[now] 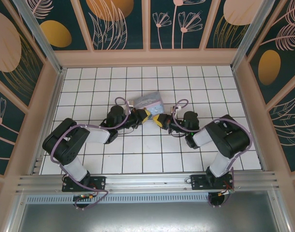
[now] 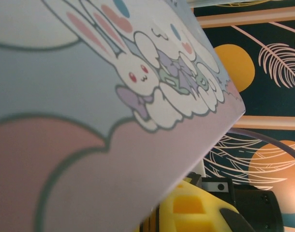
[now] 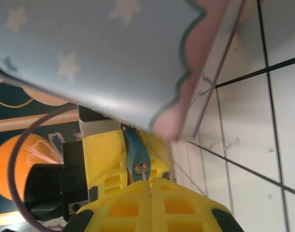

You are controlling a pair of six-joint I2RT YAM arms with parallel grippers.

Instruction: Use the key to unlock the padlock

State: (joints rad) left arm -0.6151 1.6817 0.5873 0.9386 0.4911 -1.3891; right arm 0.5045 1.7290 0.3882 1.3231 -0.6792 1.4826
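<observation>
Left gripper (image 1: pixel 143 115) pinched narrow on the padlock (image 3: pixel 136 153) at table centre, just 6 o'clock of the tin box (image 1: pixel 148 102). Right gripper (image 3: pixel 151 187) clamped tight on the key (image 3: pixel 146 178); its tip met the keyhole from 6 o'clock.
</observation>
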